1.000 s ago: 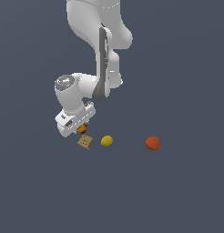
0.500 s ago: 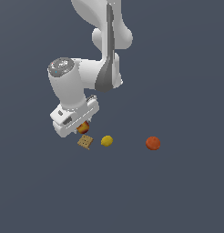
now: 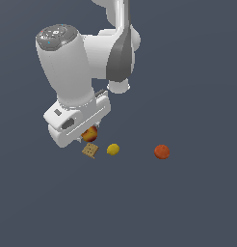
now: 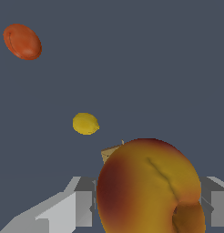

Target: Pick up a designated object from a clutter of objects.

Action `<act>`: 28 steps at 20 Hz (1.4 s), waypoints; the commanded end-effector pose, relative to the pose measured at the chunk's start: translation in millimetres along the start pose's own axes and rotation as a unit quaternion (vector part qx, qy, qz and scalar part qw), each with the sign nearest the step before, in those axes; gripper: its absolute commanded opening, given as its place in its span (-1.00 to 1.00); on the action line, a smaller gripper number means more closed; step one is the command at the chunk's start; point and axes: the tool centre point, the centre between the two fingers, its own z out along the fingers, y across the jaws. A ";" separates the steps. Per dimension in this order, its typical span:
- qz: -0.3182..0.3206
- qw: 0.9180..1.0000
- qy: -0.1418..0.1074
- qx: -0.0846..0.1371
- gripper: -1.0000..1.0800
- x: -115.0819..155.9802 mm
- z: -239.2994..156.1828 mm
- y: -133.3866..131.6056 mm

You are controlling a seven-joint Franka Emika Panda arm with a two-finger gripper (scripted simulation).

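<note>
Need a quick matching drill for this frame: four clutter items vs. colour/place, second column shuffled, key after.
1. peach
2. cracker
3. yellow ball
4. orange-red ball

A. farthest toward the exterior view's right
B. square, tan, with holes
C. mottled red and yellow, under the gripper
D. plain yellow, between cracker and orange-red ball

Pairs: 1-C, 2-B, 3-D, 4-A

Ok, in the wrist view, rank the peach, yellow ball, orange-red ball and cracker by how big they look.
1. Peach, by far, though it sits right at the camera.
2. Orange-red ball.
3. Yellow ball, slightly smaller.
Cracker: mostly hidden behind the peach, so unranked.
</note>
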 end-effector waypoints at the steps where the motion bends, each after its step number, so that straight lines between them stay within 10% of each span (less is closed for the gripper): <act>1: 0.000 1.000 0.000 0.000 -1.00 13.1 -20.4 4.5; 28: 0.000 1.000 0.001 0.001 -1.00 84.6 -123.0 33.5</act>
